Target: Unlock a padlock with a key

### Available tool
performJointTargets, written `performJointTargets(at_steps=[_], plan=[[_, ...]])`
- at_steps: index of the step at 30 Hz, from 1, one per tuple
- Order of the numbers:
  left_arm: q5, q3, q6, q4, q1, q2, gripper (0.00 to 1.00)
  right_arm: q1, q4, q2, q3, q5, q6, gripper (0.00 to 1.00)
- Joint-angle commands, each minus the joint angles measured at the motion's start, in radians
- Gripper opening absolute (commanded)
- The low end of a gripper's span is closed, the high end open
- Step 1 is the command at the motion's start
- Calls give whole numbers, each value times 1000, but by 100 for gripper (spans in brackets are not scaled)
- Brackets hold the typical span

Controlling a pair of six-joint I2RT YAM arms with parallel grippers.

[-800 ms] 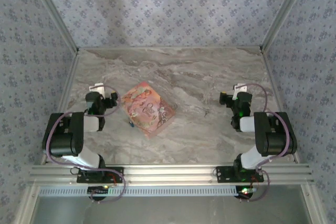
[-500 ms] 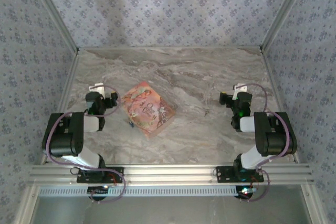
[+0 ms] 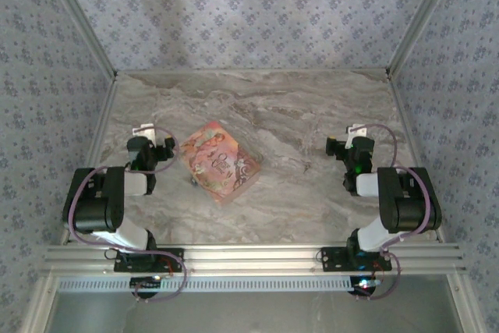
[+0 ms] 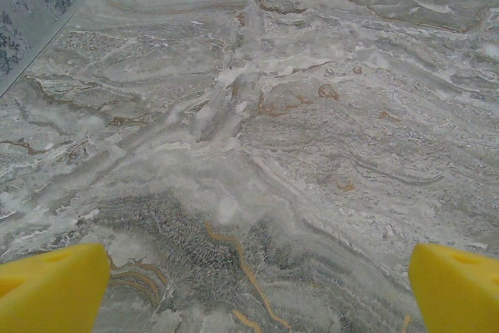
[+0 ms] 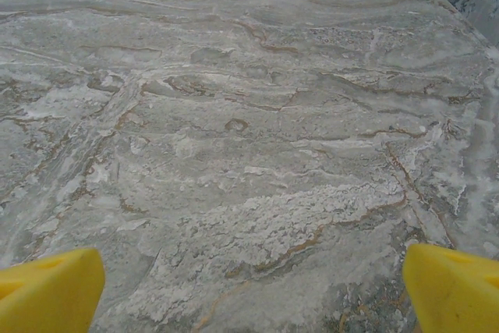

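The padlock [image 3: 193, 183] lies left of centre in the top view, a tiny blue speck at the lower-left edge of the pink tin [image 3: 221, 163]; whether it touches the tin or sits just beside it cannot be told at this size. Compared with the preceding top views, nothing measurable has changed: the padlock, the tin and both arms occupy the same positions, so the system is idle and no step of the unlocking has begun. The left gripper [image 3: 160, 150] stands just left of the tin, above and to the left of the padlock, with its jaws fully spread and nothing between them. The left wrist view confirms this, with the left gripper [image 4: 249, 286] showing its yellow fingertips [image 4: 47, 290] at the two lower corners over bare table [image 4: 257, 115]. The right gripper [image 3: 343, 148] stands right of centre, well apart from the padlock, likewise released and empty (the right wrist view of it [image 5: 249, 290] gives the same reading). The key's location cannot be told from these views. Judged from this layout, the left arm is the better placed to reach the padlock.
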Motion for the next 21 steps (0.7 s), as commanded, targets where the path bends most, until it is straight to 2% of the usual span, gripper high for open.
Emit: performJointTargets(at_steps=[1,2,5,8,11,13,14,15,17,21], plan=[[-29,53,3,-102,-7,-87,98,3,-216,-124,92,5,-1,100],[-39,83,-8,-186,-7,-115,98,-4,-302,-157,123,2,17,100],[-51,125,-44,-339,-6,-210,98,-7,-377,-249,136,-51,43,100],[-3,151,-169,-455,26,-308,98,-7,-465,-341,159,-88,101,100],[49,200,-334,-594,49,-372,98,-13,-593,-445,197,-125,281,100],[153,235,-357,-645,63,-383,98,-25,-822,-502,252,-91,534,100],[215,263,-352,-679,63,-377,98,-40,-847,-516,254,-183,582,100],[274,294,-349,-718,63,-364,98,-60,-811,-525,241,-296,582,100],[370,351,-350,-787,63,-326,97,-52,-770,-549,212,-420,652,100],[549,424,-357,-841,51,-230,88,47,-828,-610,188,-533,687,99]])
